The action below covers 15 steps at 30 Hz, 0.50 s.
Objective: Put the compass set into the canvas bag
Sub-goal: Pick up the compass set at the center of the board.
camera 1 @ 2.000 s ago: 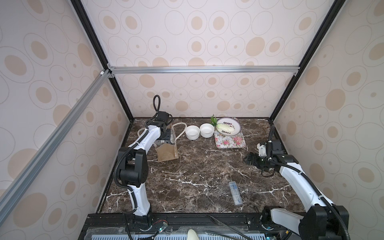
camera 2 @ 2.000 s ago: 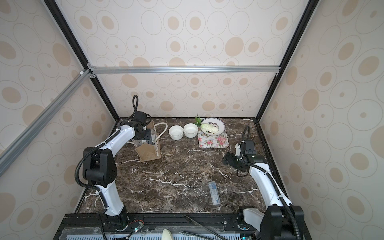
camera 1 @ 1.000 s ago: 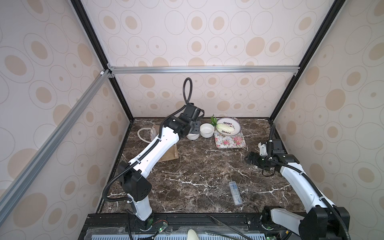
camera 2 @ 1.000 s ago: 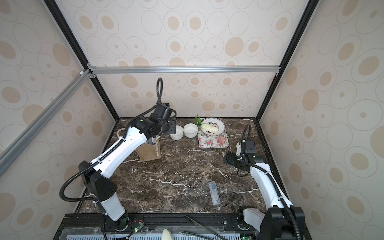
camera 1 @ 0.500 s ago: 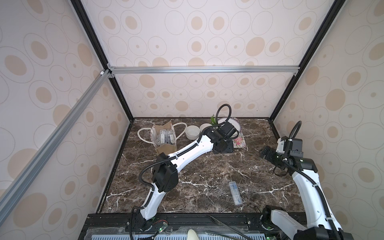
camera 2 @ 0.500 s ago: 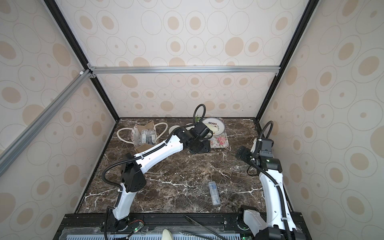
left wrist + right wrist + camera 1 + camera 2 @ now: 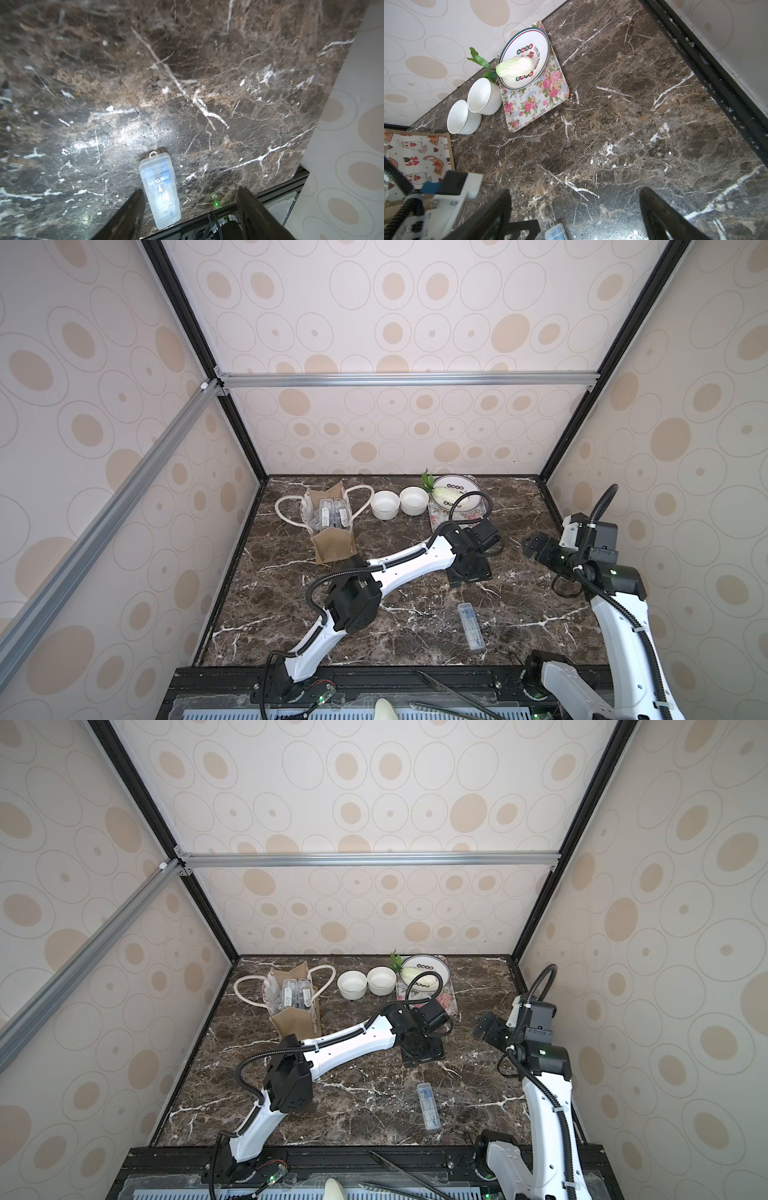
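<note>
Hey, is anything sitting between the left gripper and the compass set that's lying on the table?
Nothing visible does. In the left wrist view the left gripper is open and points toward the compass set, which lies alone on the marble table ahead of it, with only bare surface between them.

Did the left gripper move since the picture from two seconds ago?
Yes. From the canvas bag, the left gripper swung across the table toward the floral tray, and now hangs just in front of it.
</note>
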### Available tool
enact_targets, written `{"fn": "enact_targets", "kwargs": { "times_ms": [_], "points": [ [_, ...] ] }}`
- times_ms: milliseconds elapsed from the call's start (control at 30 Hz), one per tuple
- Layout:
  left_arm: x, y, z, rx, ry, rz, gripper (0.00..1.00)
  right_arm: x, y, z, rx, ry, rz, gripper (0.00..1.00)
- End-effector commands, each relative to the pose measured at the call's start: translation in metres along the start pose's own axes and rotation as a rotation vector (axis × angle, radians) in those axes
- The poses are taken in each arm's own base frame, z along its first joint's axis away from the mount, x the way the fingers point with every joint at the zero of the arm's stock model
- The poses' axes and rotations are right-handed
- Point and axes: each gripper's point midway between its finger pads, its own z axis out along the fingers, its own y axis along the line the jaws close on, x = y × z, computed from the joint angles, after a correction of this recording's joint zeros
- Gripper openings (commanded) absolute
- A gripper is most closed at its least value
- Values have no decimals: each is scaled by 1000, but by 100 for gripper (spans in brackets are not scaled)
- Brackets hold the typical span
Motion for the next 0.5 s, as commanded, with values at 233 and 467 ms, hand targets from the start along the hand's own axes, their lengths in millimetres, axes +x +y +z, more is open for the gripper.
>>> {"fn": "enact_targets", "kwargs": {
  "times_ms": [233,467],
  "points": [
    [28,19,23,-122,95,-77,73,12,-11,-9,35,-17,-20,99],
    [42,26,38,-170,149,-88,72,13,-12,-15,34,-37,-33,99]
  ]
}}
